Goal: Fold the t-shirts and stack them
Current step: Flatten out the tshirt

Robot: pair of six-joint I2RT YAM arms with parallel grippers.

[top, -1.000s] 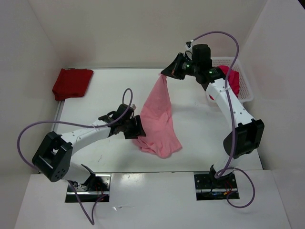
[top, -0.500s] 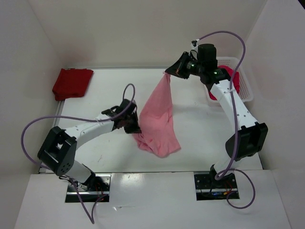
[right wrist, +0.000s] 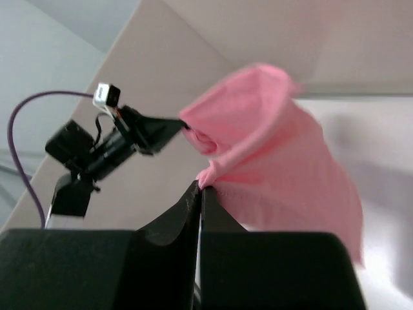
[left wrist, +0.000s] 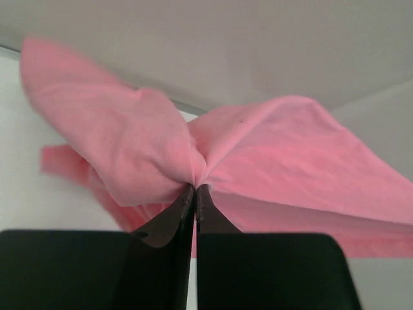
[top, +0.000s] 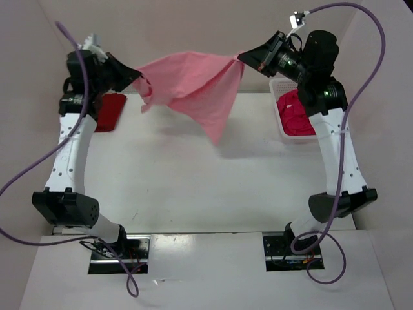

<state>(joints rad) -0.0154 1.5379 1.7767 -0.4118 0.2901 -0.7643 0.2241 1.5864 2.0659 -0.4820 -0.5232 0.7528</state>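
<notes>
Light pink t-shirt stretched in the air across the upper middle of the frame, left end pinched tight in the left gripper, right end clamped in the right gripper.

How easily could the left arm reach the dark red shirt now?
Probably not yet: the left tool is shut on the light pink shirt held aloft; the dark red shirt lies nearby, uncovered.
</notes>
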